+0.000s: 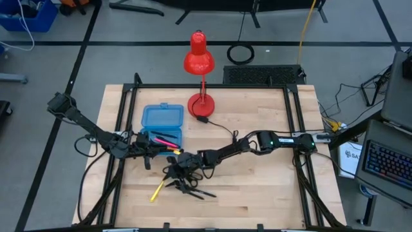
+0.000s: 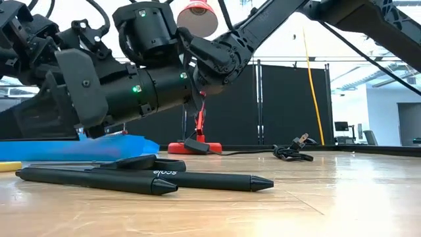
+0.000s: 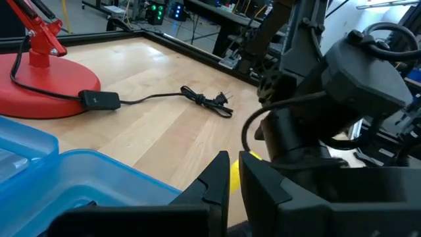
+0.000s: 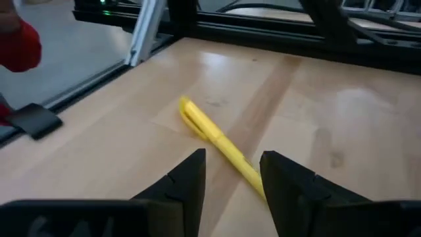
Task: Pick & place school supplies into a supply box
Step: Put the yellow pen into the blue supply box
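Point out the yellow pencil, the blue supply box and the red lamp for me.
yellow pencil (image 4: 217,139): right wrist view, middle of its shaft.
supply box (image 1: 162,117): high view, middle of its open lid.
red lamp (image 1: 198,61): high view, top of its shade.

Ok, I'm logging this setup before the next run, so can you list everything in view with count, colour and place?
supply box: one, translucent blue, lid open, left of table centre, pink sticks inside.
yellow pen: one, yellow, on the wood near the front, ahead of the right gripper's open fingers.
black pens: at least two, black, lying near the front edge; other dark items there are too tangled to count.
desk lamp: one, red, at the back of the table.
lamp cord: one, black, trailing from the lamp base across the wood.
table: one, light wood, black frame.
left gripper: beside the box's front edge, holding a yellow stick.
right gripper: open, above the pile of pens.
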### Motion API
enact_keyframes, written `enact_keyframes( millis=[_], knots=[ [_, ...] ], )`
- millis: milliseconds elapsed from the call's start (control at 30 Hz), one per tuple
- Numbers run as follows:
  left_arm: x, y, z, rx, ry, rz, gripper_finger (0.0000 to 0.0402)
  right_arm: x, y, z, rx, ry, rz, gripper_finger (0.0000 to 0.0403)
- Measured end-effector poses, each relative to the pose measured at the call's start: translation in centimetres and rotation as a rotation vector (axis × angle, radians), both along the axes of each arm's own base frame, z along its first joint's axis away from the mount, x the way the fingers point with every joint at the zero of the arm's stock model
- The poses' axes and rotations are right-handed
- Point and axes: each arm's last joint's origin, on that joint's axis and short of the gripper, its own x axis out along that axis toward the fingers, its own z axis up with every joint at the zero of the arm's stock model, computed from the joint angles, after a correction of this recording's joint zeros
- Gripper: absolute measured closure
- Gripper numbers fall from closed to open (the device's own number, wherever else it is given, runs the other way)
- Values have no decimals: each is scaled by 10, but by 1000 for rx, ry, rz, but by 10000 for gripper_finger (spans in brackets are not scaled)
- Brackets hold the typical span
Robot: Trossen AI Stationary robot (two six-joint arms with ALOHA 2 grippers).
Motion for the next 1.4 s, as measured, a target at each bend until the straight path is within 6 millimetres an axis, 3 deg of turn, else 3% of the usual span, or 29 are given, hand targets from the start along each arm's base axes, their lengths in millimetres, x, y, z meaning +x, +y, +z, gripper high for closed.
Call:
enact_keyframes(
  millis=[433, 1000, 1133, 1400],
  knots=[
    [0, 0, 2, -16, -21, 2, 364, 4, -7, 4, 42, 86, -65, 271],
    [1, -4, 6, -79, -53, -121, 364, 4, -2, 4, 51, 178, -51, 271],
    [1, -7, 8, -139, -67, -184, 364, 2, 7, 4, 45, 170, -25, 271],
    [-1, -15, 21, -155, -174, -362, 364, -6, 45, 4, -15, 142, 37, 271]
  ],
)
